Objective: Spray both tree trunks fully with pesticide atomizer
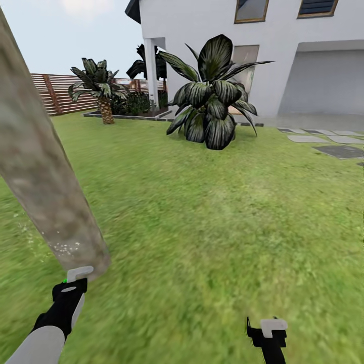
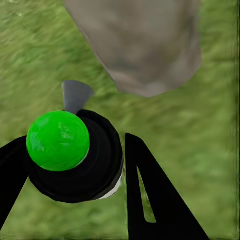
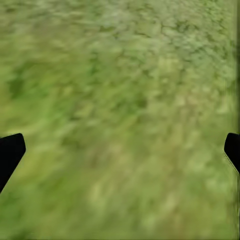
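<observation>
Left jaws clasping pesticide atomizer (image 2: 75,160)

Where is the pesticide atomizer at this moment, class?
The pesticide atomizer sits gripped in the left tool, low on the head view's left, right beside the tree trunk's base.

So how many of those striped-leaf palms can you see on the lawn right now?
2. A big low palm stands mid-lawn before the house; a smaller palm stands farther left near the fence. More may be hidden behind them.

Flat, even daylight (wrist views blurry)
</observation>
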Available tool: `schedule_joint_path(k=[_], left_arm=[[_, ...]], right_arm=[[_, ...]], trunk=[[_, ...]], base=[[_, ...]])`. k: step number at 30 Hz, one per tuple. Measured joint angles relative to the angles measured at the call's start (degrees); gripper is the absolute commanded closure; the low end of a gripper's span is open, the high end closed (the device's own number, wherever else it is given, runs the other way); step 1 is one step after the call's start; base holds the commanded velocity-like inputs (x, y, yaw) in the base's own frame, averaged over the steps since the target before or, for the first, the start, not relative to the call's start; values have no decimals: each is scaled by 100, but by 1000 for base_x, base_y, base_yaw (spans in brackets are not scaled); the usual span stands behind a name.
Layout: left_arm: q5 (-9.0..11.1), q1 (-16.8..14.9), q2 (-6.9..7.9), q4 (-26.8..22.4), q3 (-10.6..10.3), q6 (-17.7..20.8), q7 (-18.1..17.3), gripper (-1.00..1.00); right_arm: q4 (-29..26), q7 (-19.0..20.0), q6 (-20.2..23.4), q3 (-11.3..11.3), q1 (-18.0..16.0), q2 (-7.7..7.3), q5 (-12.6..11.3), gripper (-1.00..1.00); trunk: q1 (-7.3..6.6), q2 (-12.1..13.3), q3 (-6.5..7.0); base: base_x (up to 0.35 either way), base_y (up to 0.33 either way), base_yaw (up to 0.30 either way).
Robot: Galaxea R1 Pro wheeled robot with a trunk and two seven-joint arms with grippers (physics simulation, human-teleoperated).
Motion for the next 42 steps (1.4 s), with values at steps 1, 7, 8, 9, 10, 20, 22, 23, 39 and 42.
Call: schedule_joint_path(k=[1,7,8,9,10,20,22,23,39,42], left_arm=[[-1,0,0,-1,0,0,0,100],[-1,2,1,-4,0,-7,0,100],[-3,2,1,-4,0,-7,0,100],[0,2,7,-4,0,-2,0,100],[1,2,8,-4,0,0,0,100],[2,1,2,-4,0,2,0,100],[2,1,2,-4,0,2,0,100],[2,1,2,-4,0,2,0,100],[3,1,-9,-133,0,5,-16,100],[-2,-7,-12,-397,-2,19,-32,100]], right_arm=[[0,0,0,0,0,0,0,-100],[2,0,0,0,-1,1,0,-100],[2,0,0,0,-1,1,0,-100],[2,0,0,1,-1,1,0,-100],[2,0,0,0,-1,1,0,-100],[2,0,1,0,-1,1,0,-100],[2,0,1,0,-1,1,0,-100],[2,0,1,0,-1,1,0,-100],[2,0,1,0,-1,1,0,-100],[2,0,0,1,-1,1,0,-100]], trunk=[[0,0,0],[0,0,0],[0,0,0],[0,0,0],[-1,0,0],[-2,0,0],[-2,0,0],[-2,0,0],[-1,0,0],[0,0,0]], base=[[1,-273,0],[0,-273,190],[47,-273,272],[91,-273,274],[114,-270,275],[177,-243,274],[190,-235,257],[191,-235,246],[171,-238,85],[0,-268,268]])
